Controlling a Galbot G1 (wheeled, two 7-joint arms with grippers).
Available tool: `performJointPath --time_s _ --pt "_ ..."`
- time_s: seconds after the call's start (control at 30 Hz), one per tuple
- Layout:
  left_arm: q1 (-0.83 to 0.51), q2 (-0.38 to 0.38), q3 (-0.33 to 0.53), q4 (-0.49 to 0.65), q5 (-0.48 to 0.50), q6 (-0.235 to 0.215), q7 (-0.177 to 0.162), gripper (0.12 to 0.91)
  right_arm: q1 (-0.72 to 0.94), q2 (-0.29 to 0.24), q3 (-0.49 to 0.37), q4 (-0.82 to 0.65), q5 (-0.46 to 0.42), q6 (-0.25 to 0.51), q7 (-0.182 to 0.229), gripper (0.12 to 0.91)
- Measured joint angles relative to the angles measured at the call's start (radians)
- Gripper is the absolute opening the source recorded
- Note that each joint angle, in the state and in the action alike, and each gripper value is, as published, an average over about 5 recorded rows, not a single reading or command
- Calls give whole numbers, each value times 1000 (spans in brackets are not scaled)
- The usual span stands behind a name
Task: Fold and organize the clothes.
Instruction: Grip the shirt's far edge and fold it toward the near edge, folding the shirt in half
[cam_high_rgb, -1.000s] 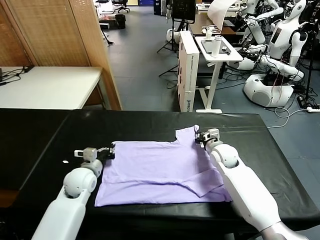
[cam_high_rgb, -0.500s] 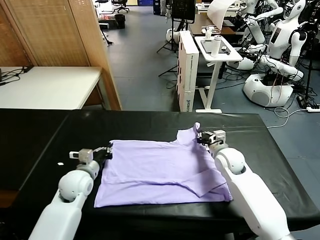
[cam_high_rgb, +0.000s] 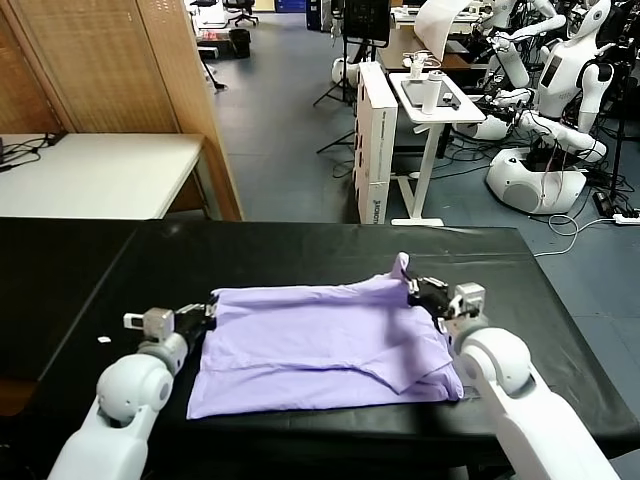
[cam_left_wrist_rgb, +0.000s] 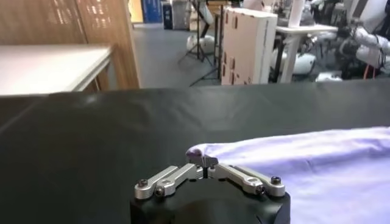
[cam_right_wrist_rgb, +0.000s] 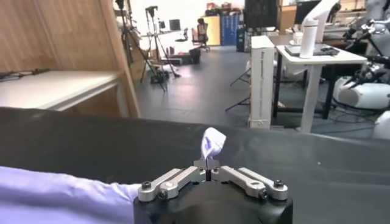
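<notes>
Head view showed a black counter (cam_high_rgb: 300, 250) filling the lower half of the frame, with the lavender T-shirt (cam_high_rgb: 320, 350) spread across its middle, slightly right of centre. Its near hem lay flat toward the bottom of the frame, and a folded flap ran diagonally across the lower right part of the cloth. The far edge was raised off the counter between 2 corners, sagging a little in the middle.

At the left of the shirt, the left pincer (cam_high_rgb: 207, 316) was clamped together on the far left corner; the left wrist view showed its tips (cam_left_wrist_rgb: 204, 163) pinched on a small nub of purple fabric. At the right, the right pincer (cam_high_rgb: 418, 289) was likewise clamped on the far right corner, and the right wrist view showed a little tuft of cloth (cam_right_wrist_rgb: 212, 143) standing up out of its closed tips (cam_right_wrist_rgb: 208, 165).

My judgement was that a fold of the far edge toward the near hem was in hand, with most of the task left to do. The risks came from how little fabric each pincer held: thin cloth could slip out of either grip if the 2 arms pulled apart or moved unevenly. 1 corner released early would drop that side and skew the fold. The diagonal flap could also bunch under the incoming layer, and dragging might shift the near hem.
</notes>
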Motion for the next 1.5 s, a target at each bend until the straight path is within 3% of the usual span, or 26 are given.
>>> performJointPath --time_s 0.67,1.5 --pt "57 -11 -10 -28 38 31 9 146 -190 -46 108 177 22 -93 19 141" --pt "95 -13 -37 -89 32 45 3 146 -312 -52 133 268 -1 -161 53 141"
